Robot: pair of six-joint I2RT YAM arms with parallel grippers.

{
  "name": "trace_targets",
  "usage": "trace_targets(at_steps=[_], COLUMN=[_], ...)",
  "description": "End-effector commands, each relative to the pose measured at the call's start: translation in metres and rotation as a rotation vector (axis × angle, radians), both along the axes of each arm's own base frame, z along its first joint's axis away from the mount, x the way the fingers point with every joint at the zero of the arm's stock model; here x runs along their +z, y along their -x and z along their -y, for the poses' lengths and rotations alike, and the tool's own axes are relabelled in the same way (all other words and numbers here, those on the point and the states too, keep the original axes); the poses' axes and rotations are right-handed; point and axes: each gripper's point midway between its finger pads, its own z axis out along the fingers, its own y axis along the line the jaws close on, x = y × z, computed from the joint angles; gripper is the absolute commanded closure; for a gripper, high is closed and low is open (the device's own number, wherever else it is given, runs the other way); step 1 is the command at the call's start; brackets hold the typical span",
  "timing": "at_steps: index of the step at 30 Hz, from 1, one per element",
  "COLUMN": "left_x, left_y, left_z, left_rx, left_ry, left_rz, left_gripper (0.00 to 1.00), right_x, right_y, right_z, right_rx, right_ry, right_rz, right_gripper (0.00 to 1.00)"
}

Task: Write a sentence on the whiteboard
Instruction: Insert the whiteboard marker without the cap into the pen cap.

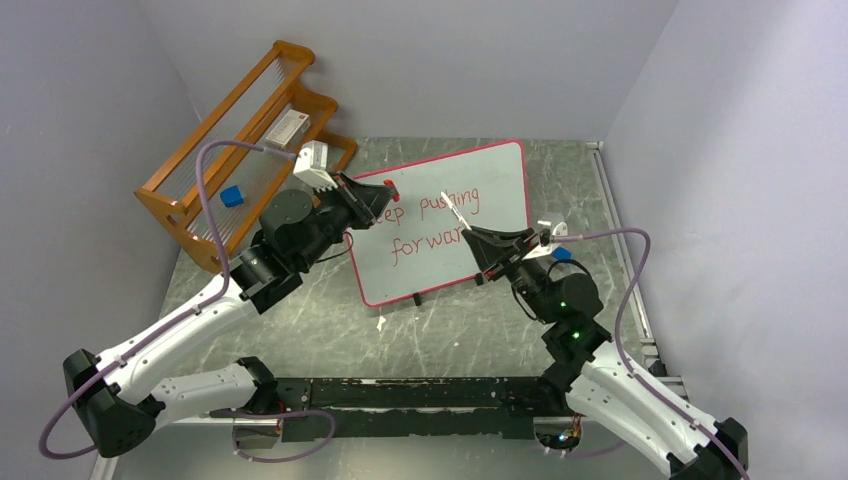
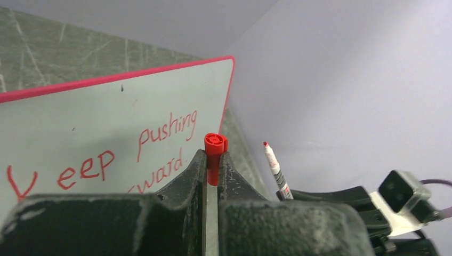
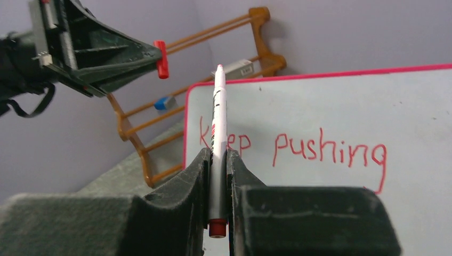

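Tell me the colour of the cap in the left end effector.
The cap is red, clearest in the left wrist view.

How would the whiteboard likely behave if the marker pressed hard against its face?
The whiteboard looks rigid and thin, so probably light and unlikely to flex. It stands on small black feet, so a firm push may tip it back or slide it across the smooth table.

pink-red-framed white whiteboard (image 1: 505,170), red sentence (image 2: 168,129), red cap (image 2: 215,149), white marker (image 3: 217,122), orange rack (image 1: 213,117), grey veined table (image 1: 330,330)
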Motion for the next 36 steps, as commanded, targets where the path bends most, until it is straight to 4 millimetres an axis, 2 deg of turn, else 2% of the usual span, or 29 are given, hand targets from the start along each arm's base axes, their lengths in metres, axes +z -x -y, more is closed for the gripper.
trace_targets(at_steps=[1, 7, 11, 21, 36], left_x=[0.032, 0.038, 0.039, 0.037, 0.031], left_y=[-0.004, -0.002, -0.001, -0.001, -0.002], left_z=[-0.005, -0.002, -0.001, 0.008, 0.015], left_rx=[0.038, 0.012, 0.002, -0.042, -0.101], left_ry=[0.238, 0.367, 0.433, 0.482, 0.482], left_rz=[0.026, 0.015, 0.005, -0.017, -0.045], left_gripper=[0.95, 0.95, 0.95, 0.95, 0.95], right_x=[0.035, 0.042, 0.040, 0.032, 0.033], right_y=[0.010, 0.013, 0.014, 0.017, 0.012], right_z=[-0.005, -0.020, -0.030, -0.050, -0.045], right_rx=[0.059, 0.113, 0.137, 0.175, 0.129], right_ry=[-0.130, -0.163, -0.150, -0.110, -0.130], right_rz=[0.131, 0.168, 0.169, 0.158, 0.150], right_gripper=[1.00, 1.00, 1.00, 1.00, 1.00])
